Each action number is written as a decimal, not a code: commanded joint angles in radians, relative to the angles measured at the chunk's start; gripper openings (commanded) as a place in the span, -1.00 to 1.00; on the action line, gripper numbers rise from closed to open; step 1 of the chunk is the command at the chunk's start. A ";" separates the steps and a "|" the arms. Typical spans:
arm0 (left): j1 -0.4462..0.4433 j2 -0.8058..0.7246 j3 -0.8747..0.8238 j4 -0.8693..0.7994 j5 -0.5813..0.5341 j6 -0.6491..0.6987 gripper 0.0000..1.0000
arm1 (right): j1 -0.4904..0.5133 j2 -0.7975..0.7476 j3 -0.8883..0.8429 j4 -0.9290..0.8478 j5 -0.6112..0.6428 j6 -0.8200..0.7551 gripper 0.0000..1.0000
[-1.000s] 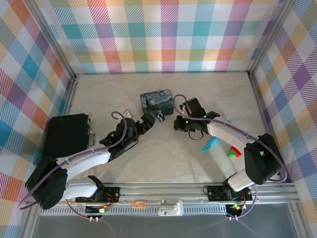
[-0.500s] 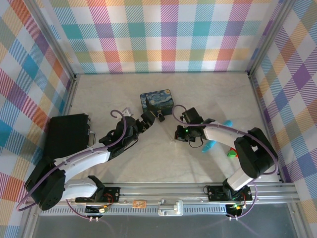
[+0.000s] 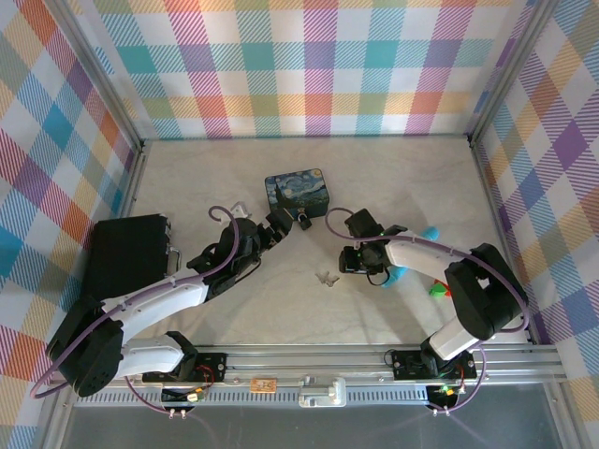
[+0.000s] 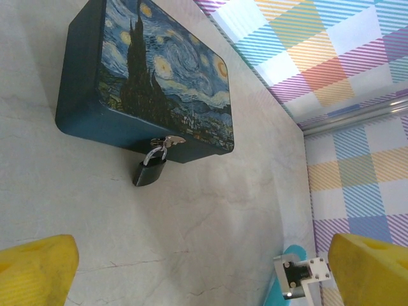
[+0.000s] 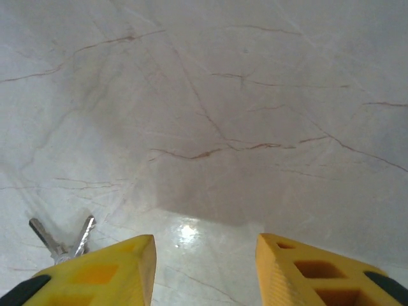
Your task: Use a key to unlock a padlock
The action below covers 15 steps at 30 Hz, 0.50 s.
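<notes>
The key (image 5: pixel 62 239), two thin silvery blades splaying in a V, is lying on the table (image 5: pixel 255 95) just left of the right gripper (image 5: pixel 205 268), whose fingers are standing apart, empty. The padlock (image 4: pixel 150 172), dark-bodied with a silvery shackle, is hanging at the blue tin's (image 4: pixel 146 76) near side, facing the left gripper (image 4: pixel 204 268), which is also gaping wide.

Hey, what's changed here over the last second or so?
The right gripper drew back from beside the blue tin toward the near edge. It is open, and the key now lies on the table beside it, where none showed before. The left gripper, the padlock and the tin stayed put.
</notes>
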 commanded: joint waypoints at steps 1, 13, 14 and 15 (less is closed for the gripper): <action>-0.008 -0.001 0.028 -0.026 -0.026 0.017 1.00 | 0.060 -0.006 0.052 -0.050 0.048 -0.028 -0.06; 0.000 -0.121 -0.006 -0.168 -0.165 0.023 0.99 | 0.240 0.086 0.130 -0.052 0.096 -0.177 -0.10; 0.001 -0.134 -0.010 -0.181 -0.174 0.025 0.99 | 0.245 0.093 0.136 -0.049 0.086 -0.190 -0.14; 0.002 -0.148 -0.013 -0.194 -0.183 0.026 0.99 | 0.250 0.103 0.139 -0.045 0.074 -0.195 -0.16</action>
